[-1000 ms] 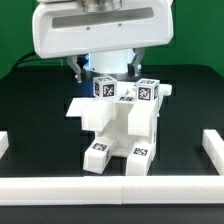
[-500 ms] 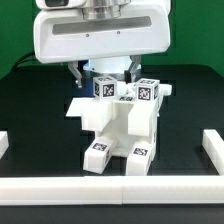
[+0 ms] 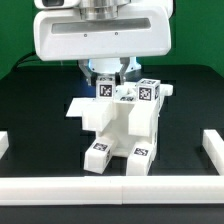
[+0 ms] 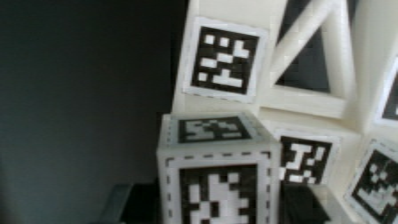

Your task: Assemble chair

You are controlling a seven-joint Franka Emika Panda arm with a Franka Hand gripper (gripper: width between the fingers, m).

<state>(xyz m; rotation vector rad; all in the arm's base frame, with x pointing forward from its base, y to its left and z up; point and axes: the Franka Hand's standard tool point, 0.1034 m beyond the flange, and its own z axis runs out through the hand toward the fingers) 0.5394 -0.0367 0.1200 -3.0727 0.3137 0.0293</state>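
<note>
Narrowed since half a second ago: gripper (image 3: 105,72) fingers, drawn in from a wide spread to both sides of the tagged block (image 3: 105,88) atop the chair (image 3: 117,128); clamped or merely touching, cannot tell. Stands mid-worktop (image 3: 40,120) in the exterior view, between white border rails (image 3: 213,148), unmoved. Seen only from the wrist: close tag faces (image 4: 224,58) and slanted white bars (image 4: 338,55); fingers in sight there too
</note>
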